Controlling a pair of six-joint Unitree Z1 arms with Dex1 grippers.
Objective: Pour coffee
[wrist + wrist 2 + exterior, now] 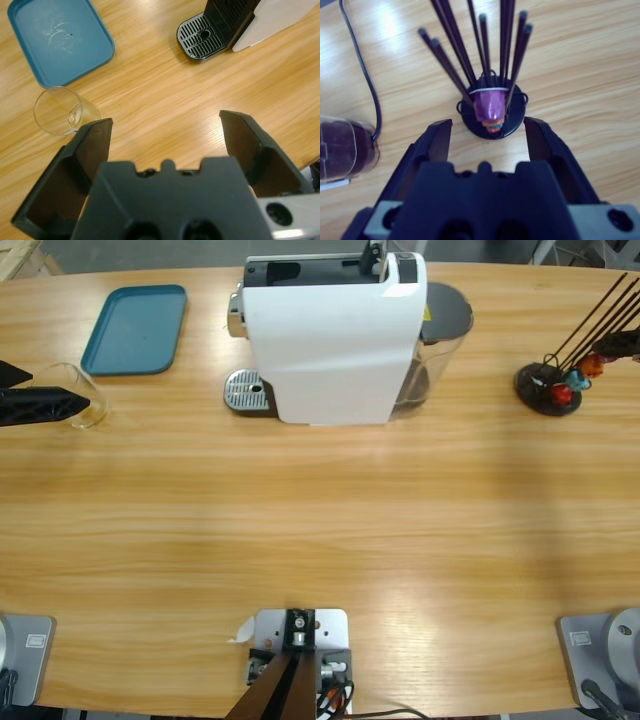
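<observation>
One long wooden table fills the high view; little of the room shows beyond its far edge. On it stand a white coffee machine with its drip tray, a blue tray and a black capsule holder with a purple capsule. The left gripper is spread wide and holds nothing; a clear glass tumbler stands just beside its left jaw, seemingly without coffee. The right gripper hovers open, empty, above the holder.
</observation>
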